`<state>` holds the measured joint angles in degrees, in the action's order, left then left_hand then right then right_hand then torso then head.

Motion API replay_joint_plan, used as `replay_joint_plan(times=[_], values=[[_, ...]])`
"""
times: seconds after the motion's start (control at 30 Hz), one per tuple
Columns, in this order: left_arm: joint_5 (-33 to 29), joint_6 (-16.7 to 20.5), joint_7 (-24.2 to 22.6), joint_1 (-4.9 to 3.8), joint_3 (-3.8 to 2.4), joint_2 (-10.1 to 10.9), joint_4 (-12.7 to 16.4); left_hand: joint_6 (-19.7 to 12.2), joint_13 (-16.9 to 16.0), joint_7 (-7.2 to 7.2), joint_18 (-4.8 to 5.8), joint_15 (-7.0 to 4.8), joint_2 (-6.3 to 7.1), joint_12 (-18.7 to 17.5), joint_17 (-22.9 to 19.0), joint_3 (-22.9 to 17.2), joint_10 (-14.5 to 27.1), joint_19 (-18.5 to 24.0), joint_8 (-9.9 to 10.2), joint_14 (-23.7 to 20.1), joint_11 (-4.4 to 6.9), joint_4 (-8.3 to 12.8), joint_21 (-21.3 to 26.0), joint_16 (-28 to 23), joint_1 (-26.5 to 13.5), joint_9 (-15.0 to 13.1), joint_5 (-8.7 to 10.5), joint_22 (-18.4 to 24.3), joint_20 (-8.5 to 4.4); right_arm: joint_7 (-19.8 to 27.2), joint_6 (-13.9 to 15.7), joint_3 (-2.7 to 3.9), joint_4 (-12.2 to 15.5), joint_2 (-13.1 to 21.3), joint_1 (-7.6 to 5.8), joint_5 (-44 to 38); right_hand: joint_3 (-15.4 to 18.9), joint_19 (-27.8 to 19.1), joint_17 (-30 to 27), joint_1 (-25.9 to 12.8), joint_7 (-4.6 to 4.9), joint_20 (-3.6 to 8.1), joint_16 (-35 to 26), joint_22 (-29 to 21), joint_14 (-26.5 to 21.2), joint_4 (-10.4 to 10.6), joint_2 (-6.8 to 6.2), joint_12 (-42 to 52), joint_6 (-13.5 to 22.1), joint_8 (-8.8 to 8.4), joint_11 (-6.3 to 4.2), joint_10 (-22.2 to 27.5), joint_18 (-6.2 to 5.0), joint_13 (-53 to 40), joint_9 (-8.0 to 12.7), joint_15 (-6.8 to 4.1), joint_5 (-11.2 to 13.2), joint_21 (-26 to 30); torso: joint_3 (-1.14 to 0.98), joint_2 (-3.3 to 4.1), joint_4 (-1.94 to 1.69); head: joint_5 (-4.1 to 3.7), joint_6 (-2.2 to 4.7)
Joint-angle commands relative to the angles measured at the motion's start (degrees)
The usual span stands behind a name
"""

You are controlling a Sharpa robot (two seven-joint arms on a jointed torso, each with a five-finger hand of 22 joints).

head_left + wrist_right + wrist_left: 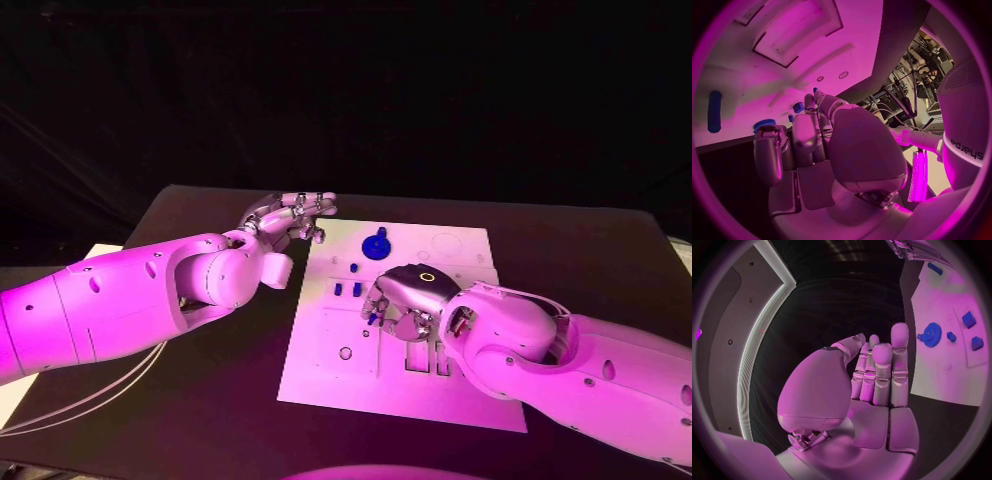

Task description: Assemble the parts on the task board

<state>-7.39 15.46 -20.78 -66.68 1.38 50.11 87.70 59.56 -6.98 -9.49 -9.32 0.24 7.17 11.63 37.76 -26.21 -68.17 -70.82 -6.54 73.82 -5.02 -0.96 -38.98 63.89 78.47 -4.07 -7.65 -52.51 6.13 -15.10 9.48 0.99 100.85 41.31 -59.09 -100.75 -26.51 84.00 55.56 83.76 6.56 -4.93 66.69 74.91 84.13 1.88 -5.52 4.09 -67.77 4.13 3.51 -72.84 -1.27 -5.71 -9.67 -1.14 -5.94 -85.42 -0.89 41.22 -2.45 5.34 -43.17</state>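
Black tabletop (pixel 606 250) fills your working area, with the white task board (pixel 325 375) lying flat in its middle. Nearest you, your right hand (pixel 404 305) hovers low over the board's centre, fingers curled downward with a small blue part (pixel 372 319) pinched at its fingertips. Just beyond it, two small blue blocks (pixel 348 289) sit side by side on the board, with a tiny blue peg (pixel 355 267) a little farther on. Farther still, a blue gear (pixel 376 244) rests near the board's far edge. Your left hand (pixel 293 216) sits off the board's far left corner, over the bare table, fingers straight and close together, holding nothing.
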Motion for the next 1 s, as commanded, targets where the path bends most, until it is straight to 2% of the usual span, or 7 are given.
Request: replay_joint_plan(times=[0.03,0.33,0.9,1.0], values=[[-0.23,-1.16,-0.20,0.04,-0.02,-0.11,0.11,0.00,-0.10,-0.20,-0.57,0.07,-0.50,0.41,-0.10,0.47,0.41,0.24,-0.37,-0.33,-0.03,-0.08,0.26,-0.25,-0.32,0.09,0.17,0.09,-0.04,0.85,-1.98,0.01,-0.15,-0.12,0.13,0.01,-0.11,1.26,0.00,-0.50,0.35,0.17,0.28,8.19,1.41,-0.07,0.00,-0.31,0.01,0.08,-0.37,-0.41,-0.59,-0.06,-0.05,-0.10,0.28,-0.14,-0.02,-0.05,-0.03,-0.08,-0.15],[-0.23,-1.37,0.01,0.09,-0.02,-0.01,0.11,0.00,-0.11,-0.20,-0.57,0.07,-0.50,0.42,-0.10,0.48,0.42,0.24,-0.38,-0.33,-0.04,-0.09,0.26,-0.25,-0.33,0.09,0.17,0.09,-0.03,0.85,-3.47,-0.07,-0.61,-0.46,0.28,0.03,0.05,1.24,-0.06,-0.87,0.38,0.14,0.33,8.16,1.38,-0.10,-0.12,-0.33,0.02,0.03,-0.33,-0.38,-0.61,-0.01,-0.08,-0.06,0.46,-0.12,-0.07,-0.06,-0.03,0.01,-0.41],[-0.23,-1.72,0.47,0.11,-0.01,0.03,0.03,-0.01,-0.14,-0.18,-0.59,0.07,-0.58,0.55,-0.19,0.59,0.50,0.26,-0.41,-0.35,-0.02,-0.11,0.41,-0.26,-0.37,0.09,0.15,0.20,-0.03,1.11,-3.84,-0.32,-1.13,-1.56,0.35,0.06,0.11,1.23,-0.13,-1.03,0.38,0.13,0.31,8.14,1.36,-0.08,-0.11,-0.34,0.04,0.01,-0.31,-0.35,-0.61,0.01,-0.09,-0.05,0.49,-0.11,-0.04,-0.09,-0.04,0.26,-0.73],[-0.23,-1.94,0.71,0.11,-0.01,0.00,0.00,-0.01,-0.14,-0.18,-0.59,0.07,-0.58,0.55,-0.19,0.59,0.50,0.26,-0.41,-0.35,-0.02,-0.11,0.41,-0.26,-0.37,0.09,0.15,0.20,-0.03,1.09,-4.01,-0.36,-1.37,-1.79,0.43,0.05,0.11,1.23,-0.13,-1.04,0.38,0.13,0.32,8.15,1.36,-0.07,-0.11,-0.34,0.04,0.01,-0.31,-0.35,-0.61,0.02,-0.10,-0.05,0.50,-0.11,-0.02,-0.10,-0.05,0.23,-0.55]])
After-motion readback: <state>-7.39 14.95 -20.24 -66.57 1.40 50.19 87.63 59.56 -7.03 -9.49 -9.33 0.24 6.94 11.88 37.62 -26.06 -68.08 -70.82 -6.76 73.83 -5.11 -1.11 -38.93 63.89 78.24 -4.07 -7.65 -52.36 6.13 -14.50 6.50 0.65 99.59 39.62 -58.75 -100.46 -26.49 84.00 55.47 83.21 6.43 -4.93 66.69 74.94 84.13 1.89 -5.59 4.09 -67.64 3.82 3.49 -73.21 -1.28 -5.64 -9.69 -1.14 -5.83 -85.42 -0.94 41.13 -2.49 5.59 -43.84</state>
